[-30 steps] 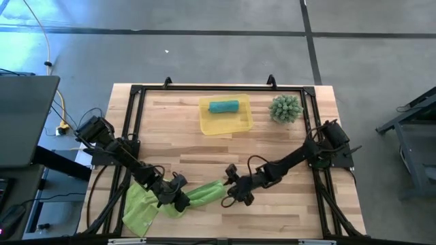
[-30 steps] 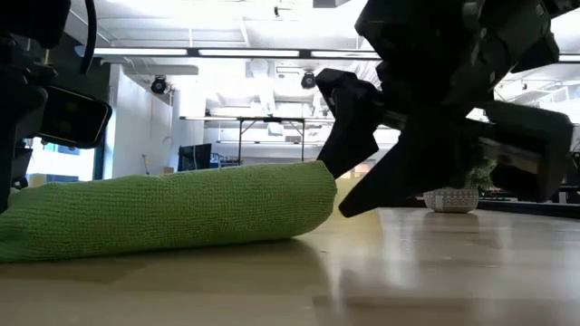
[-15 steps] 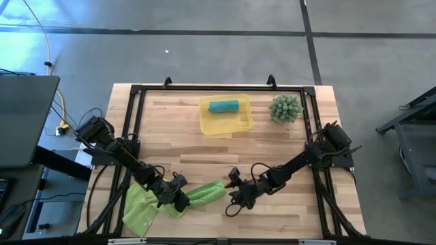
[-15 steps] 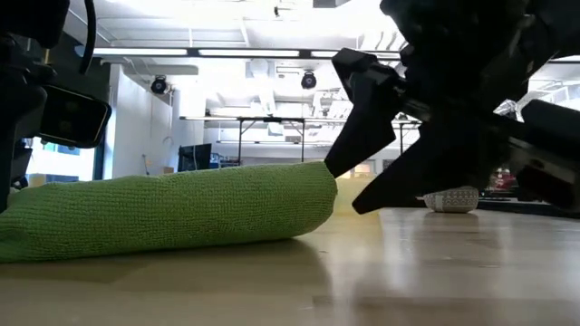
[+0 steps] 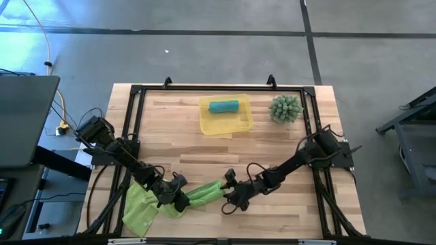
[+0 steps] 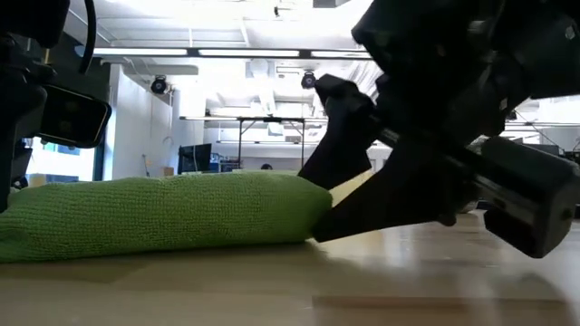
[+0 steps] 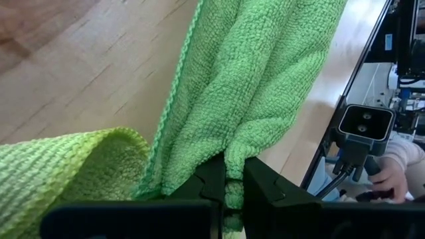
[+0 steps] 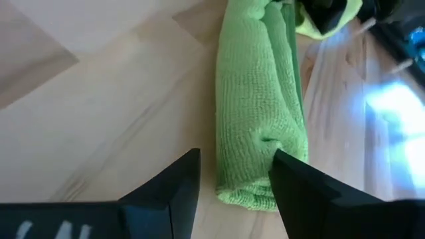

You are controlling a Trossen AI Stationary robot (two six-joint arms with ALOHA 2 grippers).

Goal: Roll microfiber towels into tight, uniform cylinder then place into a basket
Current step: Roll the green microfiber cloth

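Since half a second ago, the right claw is pushing in toward the free end of the rolled lime-green towel, and that end is now sitting between its spread fingers; in the low view the towel's end is looking pressed in by the dark finger that was just apart from it earlier. The right wrist view is showing the claw wide, one finger touching the roll's end and the other standing off on the bare wood.

The left claw is pinching the other end of this same roll, its fingers closed narrow on a fold of green cloth near the front left of the surface.

Two towels are showing in the high view. One is lime-green: its rolled part lying between the claws, and the rest of it lying loose and crumpled at the front left edge, partly under the left arm. The one teal towel is lying rolled up inside the basket, which is sitting at the back middle of the surface and is holding nothing else. One spiky green plant is standing just to the right of the basket, apart from it.
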